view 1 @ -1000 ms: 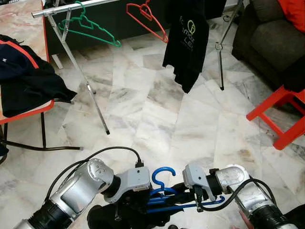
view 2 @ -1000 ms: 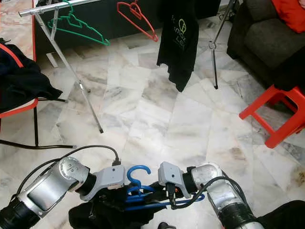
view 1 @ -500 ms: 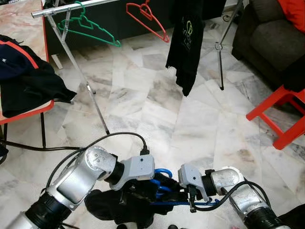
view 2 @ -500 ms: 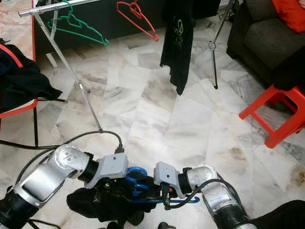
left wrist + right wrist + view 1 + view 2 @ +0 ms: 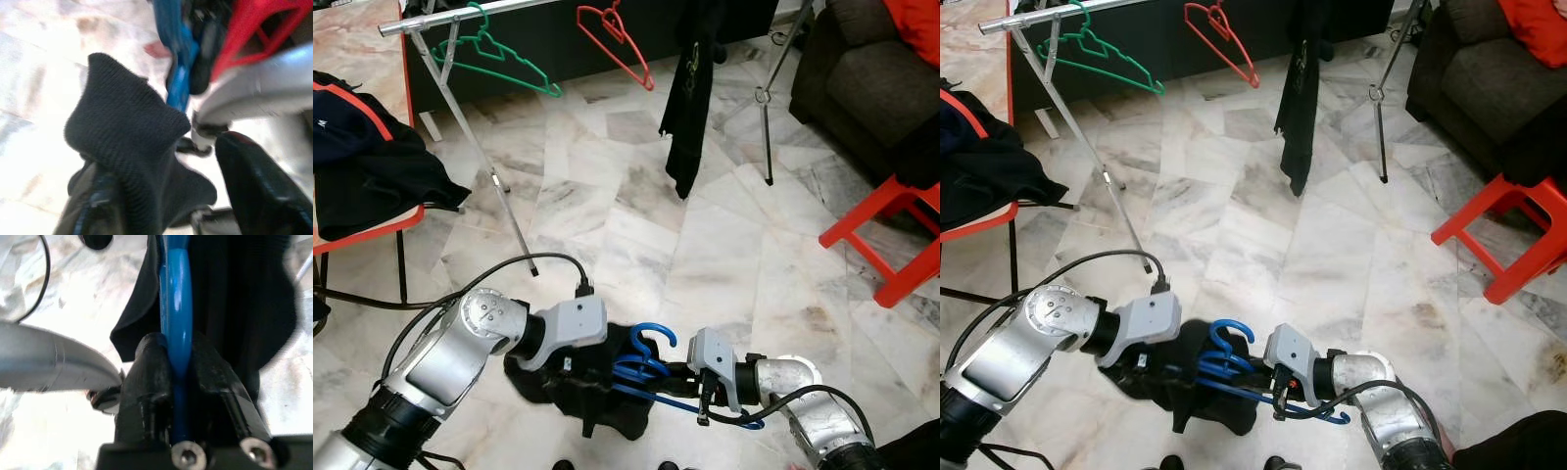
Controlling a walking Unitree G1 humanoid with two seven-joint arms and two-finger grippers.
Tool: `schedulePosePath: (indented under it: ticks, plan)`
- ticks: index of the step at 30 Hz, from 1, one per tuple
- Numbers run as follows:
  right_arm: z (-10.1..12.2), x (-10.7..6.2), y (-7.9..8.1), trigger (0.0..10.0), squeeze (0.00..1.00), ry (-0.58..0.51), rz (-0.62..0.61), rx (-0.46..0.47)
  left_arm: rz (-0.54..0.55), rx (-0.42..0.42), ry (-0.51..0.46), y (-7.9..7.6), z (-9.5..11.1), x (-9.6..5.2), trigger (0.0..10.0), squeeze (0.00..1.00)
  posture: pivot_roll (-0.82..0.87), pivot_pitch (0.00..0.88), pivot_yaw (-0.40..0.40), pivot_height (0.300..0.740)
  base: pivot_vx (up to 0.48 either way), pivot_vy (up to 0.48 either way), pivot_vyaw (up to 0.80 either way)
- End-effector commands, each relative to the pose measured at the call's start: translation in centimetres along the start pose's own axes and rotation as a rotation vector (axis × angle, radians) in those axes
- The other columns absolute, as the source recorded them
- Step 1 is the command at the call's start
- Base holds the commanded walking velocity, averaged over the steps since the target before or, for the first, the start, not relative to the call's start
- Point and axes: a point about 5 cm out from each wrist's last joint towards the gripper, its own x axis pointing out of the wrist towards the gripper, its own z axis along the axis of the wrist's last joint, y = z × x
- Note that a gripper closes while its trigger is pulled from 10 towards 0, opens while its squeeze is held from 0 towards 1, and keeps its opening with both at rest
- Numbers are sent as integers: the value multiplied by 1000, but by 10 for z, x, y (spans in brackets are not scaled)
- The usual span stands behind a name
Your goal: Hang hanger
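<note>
Blue hanger [image 5: 175, 340] pinched between right gripper [image 5: 176, 362] jaws; left gripper [image 5: 592, 377] buried in its black garment [image 5: 592, 392], jaw state unclear.

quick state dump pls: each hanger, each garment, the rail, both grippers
blue hanger: off the rail, held low over the floor, black garment on it
black garment: bunched, partly on the blue hanger
right gripper: shut on the blue hanger
left gripper: at the black garment, grip hidden
green hanger: hanging on the rail, bare
red hanger: hanging, bare
black shirt: hanging
rail: standing
dark clothes: heaped on the red table
</note>
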Motion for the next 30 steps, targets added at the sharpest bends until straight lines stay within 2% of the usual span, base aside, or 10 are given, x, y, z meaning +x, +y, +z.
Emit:
schedulePosePath:
  ticks: [1,5,6,7,8,9,10,14,18,30]
  plan:
    - [6,-1,-1,0,0,-59,-48,6,42,-11,-30,2,2,-2,10000,1000,7,250,-25,740,0,0,0]
    - [12,-2,-3,0,0,-96,-95,12,139,-116,-145,3,4,5,9804,1000,5,250,-27,740,0,0,0]
    - [12,-2,-2,0,0,-98,-96,11,163,-154,-180,4,3,7,3373,1000,5,250,-27,740,0,0,0]
    - [12,-2,-1,0,0,-97,-95,11,175,-174,-198,4,3,8,3373,1000,5,250,-27,740,0,0,0]
    - [12,-2,0,0,0,-100,-92,11,190,-201,-219,3,0,9,0,165,-1,253,-32,740,0,0,0]
    - [12,-2,1,0,0,-102,-91,11,202,-219,-232,2,-1,9,0,165,-1,253,-33,740,0,0,0]
    - [12,-3,2,0,0,-103,-88,10,218,-242,-253,1,-3,10,0,0,-1,253,-33,740,0,0,0]
    - [12,-6,7,0,0,-111,-70,14,234,-404,-397,-3,-7,8,0,0,-2,252,-42,740,0,0,0]
    - [13,-8,12,0,0,-118,-54,20,286,-491,-446,0,-17,5,0,0,-6,254,-46,740,0,0,0]
    - [10,-18,21,0,0,-129,-52,56,365,-628,-554,4,-24,1,0,0,-13,256,-52,740,0,0,0]
